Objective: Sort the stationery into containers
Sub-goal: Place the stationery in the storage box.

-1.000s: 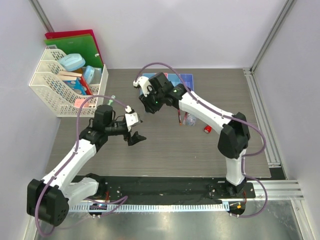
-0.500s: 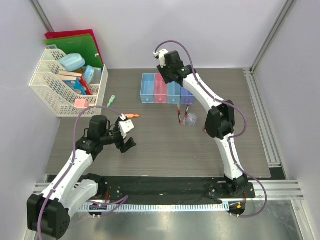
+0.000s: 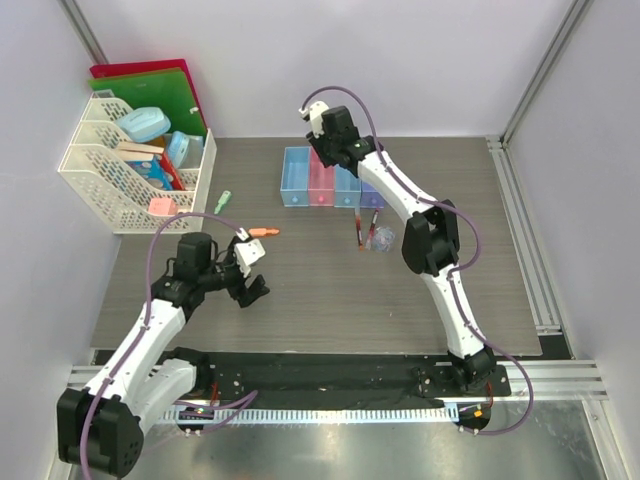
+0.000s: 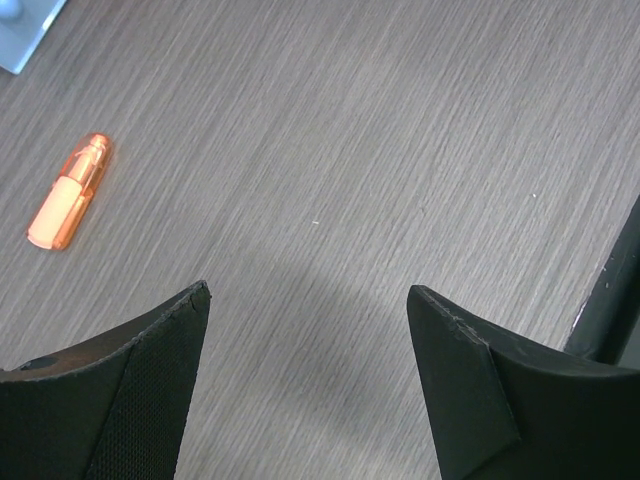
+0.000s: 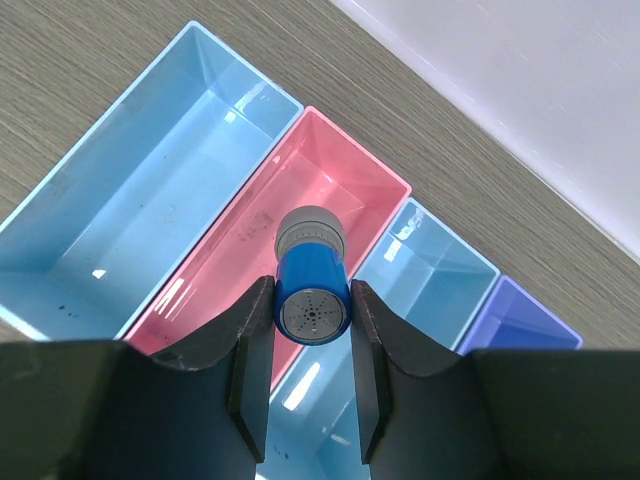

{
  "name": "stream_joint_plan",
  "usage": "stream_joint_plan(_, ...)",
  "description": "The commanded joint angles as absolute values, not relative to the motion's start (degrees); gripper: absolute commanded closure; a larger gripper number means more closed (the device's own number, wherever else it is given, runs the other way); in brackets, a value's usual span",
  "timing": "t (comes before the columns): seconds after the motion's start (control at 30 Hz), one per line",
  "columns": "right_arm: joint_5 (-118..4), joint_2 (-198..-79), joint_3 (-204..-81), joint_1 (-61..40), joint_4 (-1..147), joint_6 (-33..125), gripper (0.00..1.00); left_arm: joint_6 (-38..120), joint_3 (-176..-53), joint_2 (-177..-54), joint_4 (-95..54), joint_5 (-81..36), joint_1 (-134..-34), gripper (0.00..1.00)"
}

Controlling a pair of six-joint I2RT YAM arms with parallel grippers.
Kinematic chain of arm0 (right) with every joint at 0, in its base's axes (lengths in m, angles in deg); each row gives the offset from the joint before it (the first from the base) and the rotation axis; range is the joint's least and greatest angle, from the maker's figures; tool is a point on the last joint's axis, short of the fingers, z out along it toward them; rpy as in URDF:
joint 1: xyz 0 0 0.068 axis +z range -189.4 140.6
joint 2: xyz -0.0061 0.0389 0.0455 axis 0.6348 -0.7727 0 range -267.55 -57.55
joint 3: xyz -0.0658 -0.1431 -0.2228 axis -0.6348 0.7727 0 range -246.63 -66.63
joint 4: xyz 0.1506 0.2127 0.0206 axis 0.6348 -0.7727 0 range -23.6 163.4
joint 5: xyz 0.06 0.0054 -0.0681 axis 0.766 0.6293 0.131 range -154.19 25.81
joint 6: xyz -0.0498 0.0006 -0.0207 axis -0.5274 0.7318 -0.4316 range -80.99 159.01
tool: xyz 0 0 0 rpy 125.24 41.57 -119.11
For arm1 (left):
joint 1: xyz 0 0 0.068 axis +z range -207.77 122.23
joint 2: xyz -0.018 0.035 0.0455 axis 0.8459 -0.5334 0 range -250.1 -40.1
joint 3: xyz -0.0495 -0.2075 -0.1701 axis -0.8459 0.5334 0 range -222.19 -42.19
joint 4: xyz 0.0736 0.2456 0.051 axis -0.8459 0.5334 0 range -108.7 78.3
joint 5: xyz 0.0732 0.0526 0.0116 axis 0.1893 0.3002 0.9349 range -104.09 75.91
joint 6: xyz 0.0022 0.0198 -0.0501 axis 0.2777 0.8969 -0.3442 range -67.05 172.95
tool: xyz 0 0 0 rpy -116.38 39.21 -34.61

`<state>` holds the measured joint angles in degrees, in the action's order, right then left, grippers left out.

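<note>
The blue cylindrical piece [image 5: 312, 290], grey-capped, was clamped between the right fingers [image 5: 250, 340] and hung over the pink bin [image 5: 330, 170] in the row of four joined containers [image 3: 296, 182]. The step in hand was judged to be the deposit, and the next move would call for confirming the bin, lowering slightly and releasing. The left fingers [image 4: 150, 380] stood spread and empty over the tabletop [image 4: 400, 150], with the orange marker [image 4: 70, 192] lying apart to one side.
</note>
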<state>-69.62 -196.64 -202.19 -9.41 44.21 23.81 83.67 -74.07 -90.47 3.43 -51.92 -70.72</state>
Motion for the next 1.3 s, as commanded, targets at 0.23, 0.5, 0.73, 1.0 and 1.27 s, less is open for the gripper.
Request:
stream_joint_plan(0.23,-70.08,-201.17,-204.53,-9.08,50.19,21.78,0.94,85.3,-75.5,-90.29,6.78,-54.7,-68.84,0.19)
stream_joint_plan(0.5,-70.43,-203.36,-205.05,-9.08,52.04,21.34,0.87,85.56,-75.59,-91.08,7.31,-55.14,-68.58,0.18)
stream_joint_plan(0.73,-71.4,-204.07,-205.23,-9.08,53.53,20.2,0.63,85.65,-75.59,-91.69,7.31,-55.84,-68.4,0.17)
stream_joint_plan(1.0,-73.33,-204.42,-205.58,-9.0,54.76,18.97,0.29,85.56,-75.59,-91.78,7.58,-56.37,-68.31,0.17)
stream_joint_plan(1.27,-75.61,-200.74,-204.27,-9.17,55.29,19.58,0.25,85.47,-75.32,-91.43,7.23,-56.46,-68.14,0.17)
